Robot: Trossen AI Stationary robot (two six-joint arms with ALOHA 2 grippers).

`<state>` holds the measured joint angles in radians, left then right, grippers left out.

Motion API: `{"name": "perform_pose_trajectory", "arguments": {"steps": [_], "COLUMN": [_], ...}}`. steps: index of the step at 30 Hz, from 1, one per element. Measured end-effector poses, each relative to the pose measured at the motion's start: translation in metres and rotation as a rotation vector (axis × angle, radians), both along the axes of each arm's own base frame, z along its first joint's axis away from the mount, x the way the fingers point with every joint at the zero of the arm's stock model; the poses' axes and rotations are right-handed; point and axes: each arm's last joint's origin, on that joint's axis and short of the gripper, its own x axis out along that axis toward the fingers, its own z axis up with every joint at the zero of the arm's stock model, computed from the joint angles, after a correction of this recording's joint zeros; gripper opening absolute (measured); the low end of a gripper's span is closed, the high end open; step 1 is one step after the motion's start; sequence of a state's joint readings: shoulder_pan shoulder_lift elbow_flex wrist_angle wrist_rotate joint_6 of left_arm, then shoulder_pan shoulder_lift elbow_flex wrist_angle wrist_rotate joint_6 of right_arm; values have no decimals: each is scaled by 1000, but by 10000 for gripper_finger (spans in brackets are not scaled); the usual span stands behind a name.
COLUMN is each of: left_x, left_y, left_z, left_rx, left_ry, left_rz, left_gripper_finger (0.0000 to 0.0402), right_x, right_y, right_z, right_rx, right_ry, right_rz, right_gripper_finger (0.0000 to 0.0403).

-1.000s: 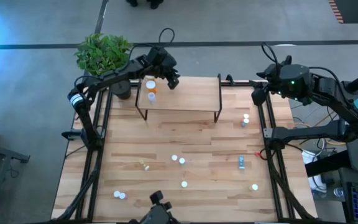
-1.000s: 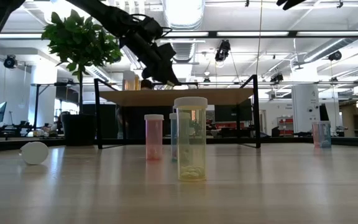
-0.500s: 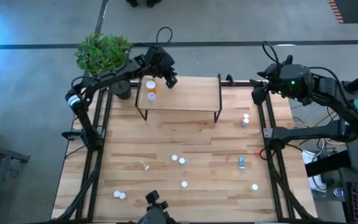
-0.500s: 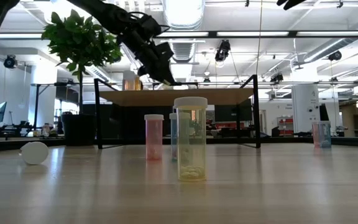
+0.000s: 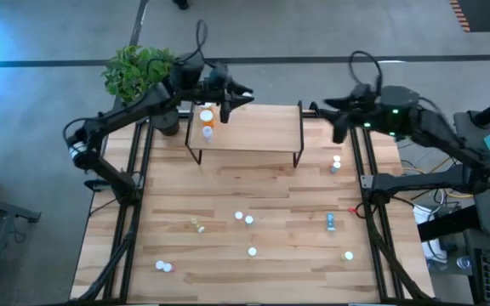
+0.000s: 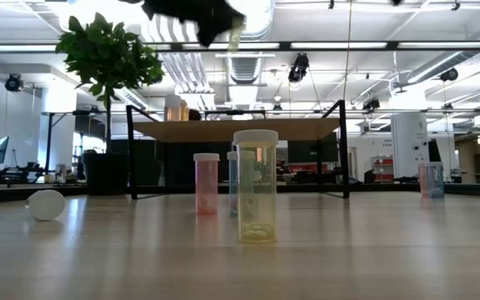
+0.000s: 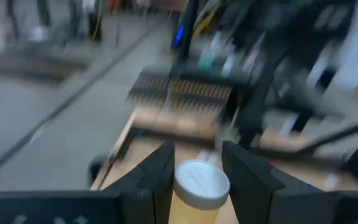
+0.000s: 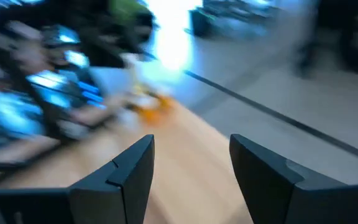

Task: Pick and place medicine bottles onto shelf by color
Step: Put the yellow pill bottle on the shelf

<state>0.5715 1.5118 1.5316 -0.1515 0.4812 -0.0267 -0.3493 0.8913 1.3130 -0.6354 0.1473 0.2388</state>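
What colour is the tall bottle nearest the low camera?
Yellow bottle with a white cap, clearest in the low view.

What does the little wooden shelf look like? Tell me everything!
The shelf is a flat, light-wood board on thin black wire legs, standing upright at the table's far edge. A few medicine bottles with white caps stand at its left end, two orange. From table height its underside shows, with black posts at both ends.

Grey concrete floor [image 5: 330, 25], potted plant [image 5: 139, 70], bright ceiling lights [image 6: 244, 15], white columns [image 6: 407, 137]
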Motion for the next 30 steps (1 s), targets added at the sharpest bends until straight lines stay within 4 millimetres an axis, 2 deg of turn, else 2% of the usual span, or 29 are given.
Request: {"name": "perform_pose_trajectory", "arguments": {"steps": [4,6,8,9,13,17,22,26,30], "left_x": [3,5,8,10,13,9,0,-3,-5], "left_y": [-27,-37,-44,-47,-58,-63,-68,-69,-70], "left_z": [25,29,30,30,34,39,49,51,53], "left_rx": [69,67,63,57,3,-14,5,6,8], "left_ry": [-167,-198,-200,-199,-242,-265,-301,-303,-308], "left_rz": [-71,-102,-126,-136,-169,-179,-180,-181,-181], "left_gripper_finger": [111,111,111,111,111,111,111,112,111], "right_x": [51,75,99,109,133,155,164,165,155], "right_y": [-11,-16,-20,-21,-28,-24,-13,-11,-7], "right_z": [-14,-18,-28,-26,-15,-21,-4,-4,7], "right_rx": [48,42,64,49,-15,-22,-86,-93,-170], "right_ry": [-181,-241,-228,-230,-181,-92,-133,-124,-130], "right_rz": [229,331,404,426,444,480,523,482,414], "right_gripper_finger": [201,201,201,201,201,201,201,201,201]}}
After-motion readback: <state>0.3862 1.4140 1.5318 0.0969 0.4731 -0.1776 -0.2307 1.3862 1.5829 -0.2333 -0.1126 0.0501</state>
